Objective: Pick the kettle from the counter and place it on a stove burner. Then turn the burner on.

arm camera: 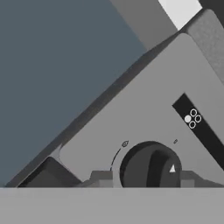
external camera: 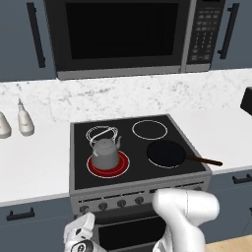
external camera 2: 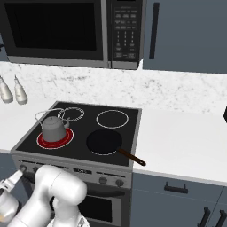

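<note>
The grey kettle [external camera: 105,150] [external camera 2: 53,127] stands upright on the front left stove burner [external camera: 123,165] [external camera 2: 65,138], whose ring glows red. My gripper [external camera: 84,220] [external camera 2: 14,179] [arm camera: 144,178] is low at the stove's front panel, at the leftmost dark knob [arm camera: 148,167] [external camera: 83,209]. In the hand view the two fingertips [arm camera: 101,177] straddle that knob, one on each side, with a small gap on the left side. The jaws stand apart and hold nothing. The white marble counter [external camera: 34,162] [external camera 2: 177,142] runs on both sides of the stove.
A black frying pan [external camera: 166,153] [external camera 2: 104,142] sits on the front right burner, handle pointing right. Two white bottles [external camera: 24,123] [external camera 2: 18,94] stand on the left counter. A microwave [external camera: 123,34] hangs above. More knobs [external camera: 121,202] line the panel.
</note>
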Controlling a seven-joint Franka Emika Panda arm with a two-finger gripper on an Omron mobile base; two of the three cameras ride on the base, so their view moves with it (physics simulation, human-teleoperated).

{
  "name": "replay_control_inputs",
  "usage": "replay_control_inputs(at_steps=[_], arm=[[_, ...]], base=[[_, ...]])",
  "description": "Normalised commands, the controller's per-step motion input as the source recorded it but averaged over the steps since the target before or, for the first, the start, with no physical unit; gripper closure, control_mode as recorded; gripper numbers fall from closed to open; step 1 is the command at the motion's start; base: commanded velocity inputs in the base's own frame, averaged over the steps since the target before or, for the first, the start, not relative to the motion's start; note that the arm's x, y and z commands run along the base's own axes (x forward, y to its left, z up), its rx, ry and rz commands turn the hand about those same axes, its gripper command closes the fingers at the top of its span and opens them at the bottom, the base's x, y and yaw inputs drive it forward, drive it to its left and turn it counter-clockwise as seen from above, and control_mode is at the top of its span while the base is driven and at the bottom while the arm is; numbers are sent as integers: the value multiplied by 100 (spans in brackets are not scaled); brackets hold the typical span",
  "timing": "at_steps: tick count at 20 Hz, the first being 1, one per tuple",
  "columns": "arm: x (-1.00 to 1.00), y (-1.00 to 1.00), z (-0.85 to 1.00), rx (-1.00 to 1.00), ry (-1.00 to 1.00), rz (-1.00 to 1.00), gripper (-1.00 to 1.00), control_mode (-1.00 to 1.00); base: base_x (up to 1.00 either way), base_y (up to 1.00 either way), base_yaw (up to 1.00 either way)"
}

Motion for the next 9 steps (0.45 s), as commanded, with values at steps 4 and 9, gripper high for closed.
replay_control_inputs(at_steps=[4, 9], arm=[[24, 71, 0, -52, 10, -8, 100, -100], [13, 41, 11, -25, 5, -3, 100, -100]], base=[[0, 0, 0], [0, 0, 0]])
